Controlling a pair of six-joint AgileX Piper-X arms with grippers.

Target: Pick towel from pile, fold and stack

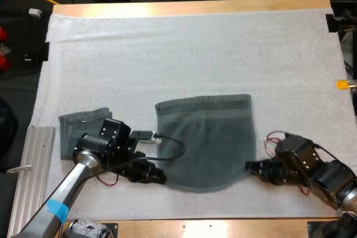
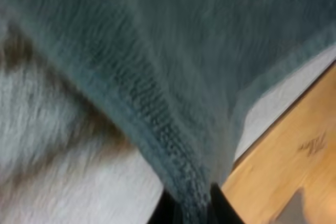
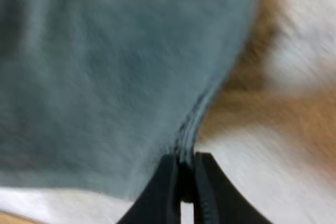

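Observation:
A dark grey-green towel lies spread on the white mat, its near edge lifted and sagging. My left gripper pinches the towel's near left corner; in the left wrist view the hemmed towel edge runs down between the black fingers. My right gripper is shut on the near right corner, where the towel's edge is squeezed between its fingertips. A second towel, folded, lies on the mat to the left, just behind my left arm.
A ribbed metal rail lies along the mat's left edge. The table's wooden near edge runs close to both grippers. The far half of the mat is open room.

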